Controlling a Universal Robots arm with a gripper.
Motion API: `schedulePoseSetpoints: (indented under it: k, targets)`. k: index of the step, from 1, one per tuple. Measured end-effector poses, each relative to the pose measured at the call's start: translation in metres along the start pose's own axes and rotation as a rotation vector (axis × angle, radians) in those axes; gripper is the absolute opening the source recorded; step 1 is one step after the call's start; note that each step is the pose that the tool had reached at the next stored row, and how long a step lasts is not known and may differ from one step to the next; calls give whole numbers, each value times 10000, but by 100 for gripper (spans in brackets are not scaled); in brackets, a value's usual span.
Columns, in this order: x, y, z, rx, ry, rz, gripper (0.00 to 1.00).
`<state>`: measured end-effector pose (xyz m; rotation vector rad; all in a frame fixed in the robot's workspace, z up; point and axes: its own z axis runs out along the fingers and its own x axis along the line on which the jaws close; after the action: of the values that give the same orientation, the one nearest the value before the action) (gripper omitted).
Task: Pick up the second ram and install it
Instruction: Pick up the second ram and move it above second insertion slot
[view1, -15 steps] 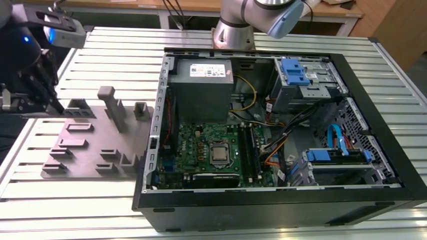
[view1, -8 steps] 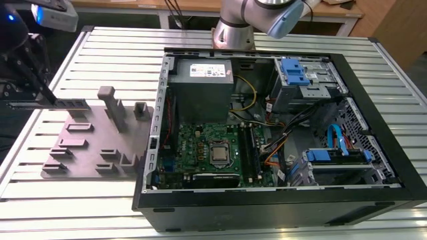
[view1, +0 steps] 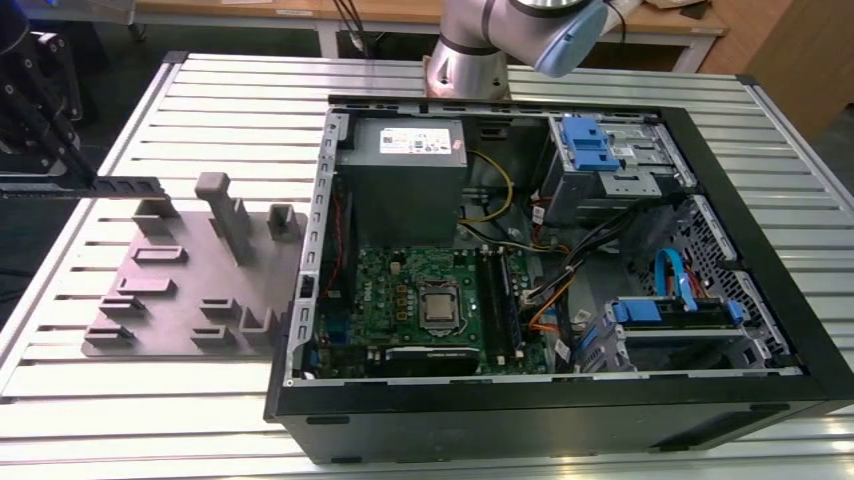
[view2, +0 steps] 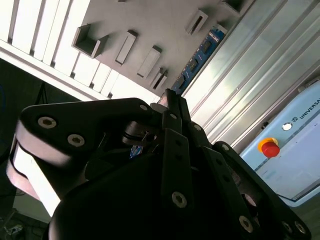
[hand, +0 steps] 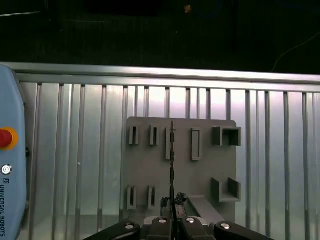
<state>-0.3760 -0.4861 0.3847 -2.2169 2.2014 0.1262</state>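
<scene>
A: While the first wrist view is up, how does the gripper stand?
B: Closed tight on the second ram, which shows edge-on as a thin dark line running out from the tips.
A: Where does that put the stick?
B: Held level above the grey holder plate. In the second wrist view it looks to be in the air, not touching the plate. In the exterior view it lies at that view's left.
A: And further out?
B: The slatted metal table lies under the plate. An open computer case stands toward the exterior view's right, well apart from the stick, with its motherboard lying flat inside.
</scene>
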Motion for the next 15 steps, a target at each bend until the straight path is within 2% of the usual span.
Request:
schedulePoseSetpoints:
  k: [4, 6, 15]
  targets:
    - [0, -8, -3, -3, -3, -1, 13]
    - [0, -47, -3, -2, -4, 0, 13]
    - [2, -388, -19, -17, -4, 1, 13]
